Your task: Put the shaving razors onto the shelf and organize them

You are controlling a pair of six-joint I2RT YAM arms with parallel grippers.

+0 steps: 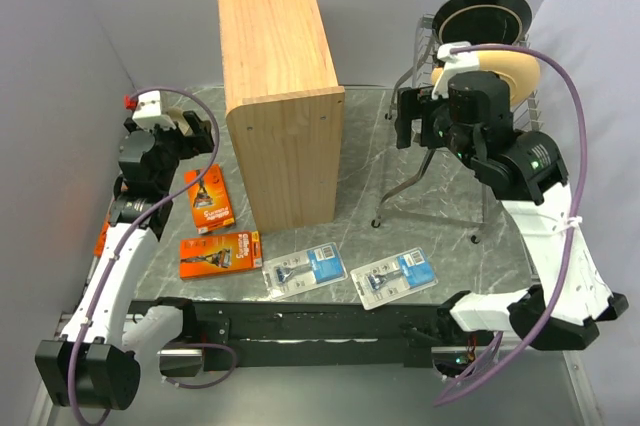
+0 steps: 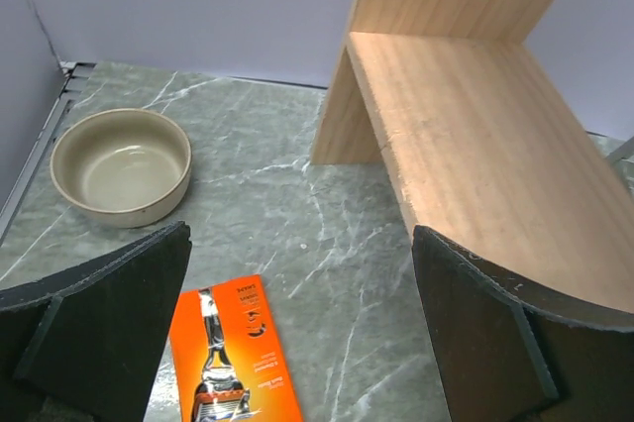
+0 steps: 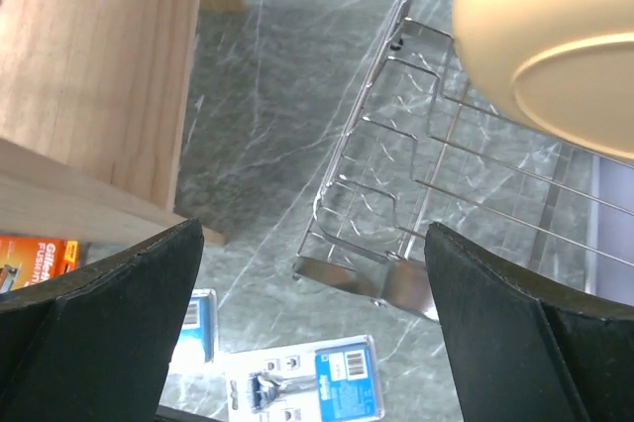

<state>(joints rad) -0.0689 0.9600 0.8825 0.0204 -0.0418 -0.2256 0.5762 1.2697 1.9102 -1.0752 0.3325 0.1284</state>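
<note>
Zero progress so far. Nothing on the shelf (image 1: 280, 96), shaving razors (image 1: 220, 253) all flat on the surface (image 1: 360, 146) beside it. Left end effector (image 2: 302, 283) and right end effector (image 3: 315, 283) wide open, empty.

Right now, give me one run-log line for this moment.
left gripper: open, empty | right gripper: open, empty | razors: orange packs, blister packs on table

Wire dish rack (image 3: 342, 271) toward counter's (image 1: 450, 231) far right corner. Black plate (image 1: 488, 12) upright at rack's back, cream plate (image 1: 515, 71) just before it. Beige bowl (image 2: 121, 166) upright near far left corner. Counter grey marbled.
</note>
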